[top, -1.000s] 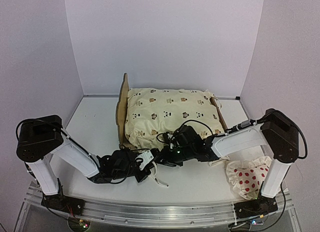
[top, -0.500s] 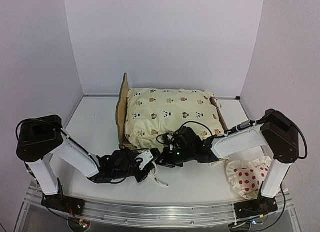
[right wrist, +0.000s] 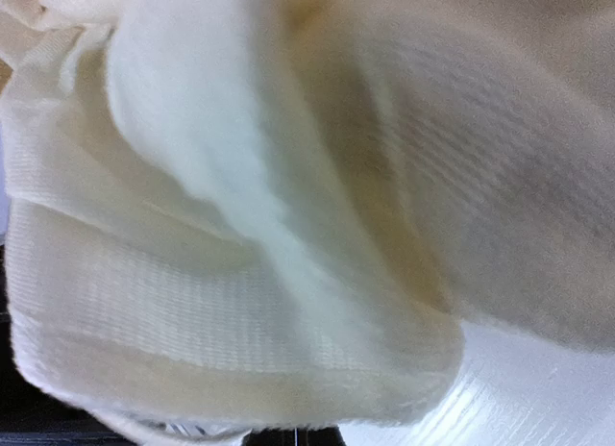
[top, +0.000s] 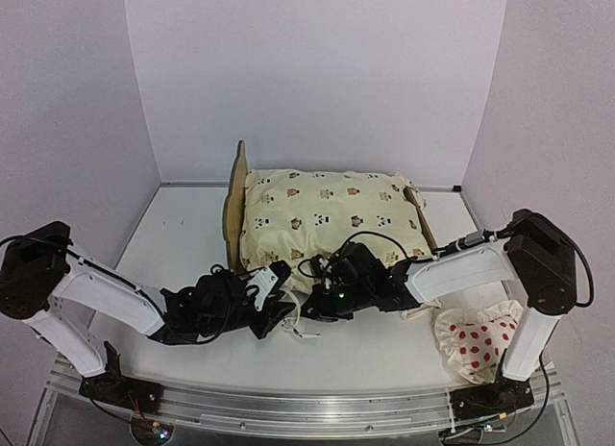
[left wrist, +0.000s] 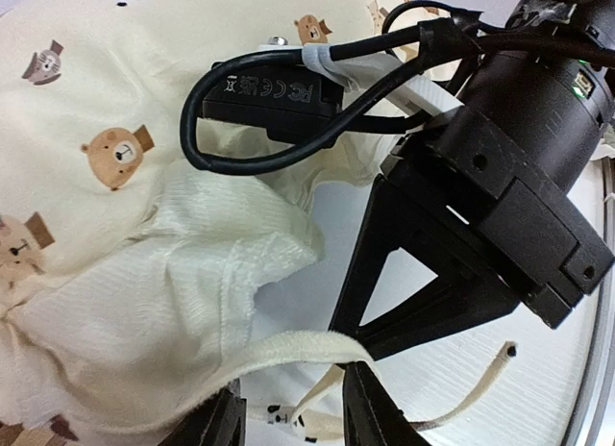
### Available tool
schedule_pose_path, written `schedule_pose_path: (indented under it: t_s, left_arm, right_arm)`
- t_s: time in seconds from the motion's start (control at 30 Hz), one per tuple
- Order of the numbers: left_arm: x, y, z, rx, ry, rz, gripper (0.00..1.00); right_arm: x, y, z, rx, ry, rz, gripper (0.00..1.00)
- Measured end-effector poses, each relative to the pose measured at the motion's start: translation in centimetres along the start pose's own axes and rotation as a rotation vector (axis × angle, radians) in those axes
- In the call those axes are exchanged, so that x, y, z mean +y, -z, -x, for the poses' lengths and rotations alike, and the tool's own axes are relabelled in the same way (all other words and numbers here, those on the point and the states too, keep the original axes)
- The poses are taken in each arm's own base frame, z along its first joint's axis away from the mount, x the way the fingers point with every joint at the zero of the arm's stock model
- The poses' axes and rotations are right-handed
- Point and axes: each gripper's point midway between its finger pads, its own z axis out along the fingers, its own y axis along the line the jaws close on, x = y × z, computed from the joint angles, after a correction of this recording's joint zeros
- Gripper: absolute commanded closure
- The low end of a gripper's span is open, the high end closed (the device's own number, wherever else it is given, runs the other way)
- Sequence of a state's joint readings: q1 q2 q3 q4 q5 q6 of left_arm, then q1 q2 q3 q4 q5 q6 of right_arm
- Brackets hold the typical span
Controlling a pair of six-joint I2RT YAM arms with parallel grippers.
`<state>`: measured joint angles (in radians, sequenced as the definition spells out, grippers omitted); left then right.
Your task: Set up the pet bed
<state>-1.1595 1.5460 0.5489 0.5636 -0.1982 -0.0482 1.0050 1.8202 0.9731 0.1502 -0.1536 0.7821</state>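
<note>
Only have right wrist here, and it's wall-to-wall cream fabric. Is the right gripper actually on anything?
Observer: Yes. In the left wrist view the right gripper is closed, its tips meeting on a tie strip of the cream cover.
Operator: Where's that cover lying?
Observer: In the top view it is draped over the pet bed, with the headboard sticking out on the left.
Operator: And the left arm?
Observer: The left gripper is right next to yours at the cover's near edge. Its jaws are apart and a cream tie strip runs across just past its tips.
</note>
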Motion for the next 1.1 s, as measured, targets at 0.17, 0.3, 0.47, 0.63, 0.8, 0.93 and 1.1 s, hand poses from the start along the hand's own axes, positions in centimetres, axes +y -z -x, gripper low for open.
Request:
schedule_pose_path:
  t_s: [0.17,0.3,0.47,0.63,0.8,0.93,1.1]
  left_arm:
    - [0.6,2.6,0.0,-0.012,0.06,0.006,0.64]
    - [1.0,4.3,-0.7,-0.004,0.097,0.007,0.64]
    - [1.4,5.2,-1.3,0.017,0.154,0.02,0.65]
    - [2.2,6.5,-0.9,-0.005,0.28,0.047,0.17]
    - [3.9,9.1,-1.7,-0.092,0.485,0.093,0.0]
    - [5.0,10.6,-2.9,-0.128,0.565,0.122,0.1]
    - [4.7,10.7,-2.8,-0.12,0.579,0.105,0.19]
  right_arm:
    - [1.4,0.3,1.2,-0.012,0.027,0.01,1.0]
    - [2.9,0.6,2.5,-0.029,0.053,0.027,1.0]
    - [5.0,1.1,3.5,-0.039,0.09,0.046,1.0]
    - [6.2,1.5,3.7,-0.039,0.128,0.035,1.0]
    - [7.6,1.9,4.0,-0.032,0.167,0.031,1.0]
    - [9.7,2.2,5.1,-0.049,0.198,0.054,1.0]
    - [10.8,2.0,6.1,-0.067,0.221,0.05,1.0]
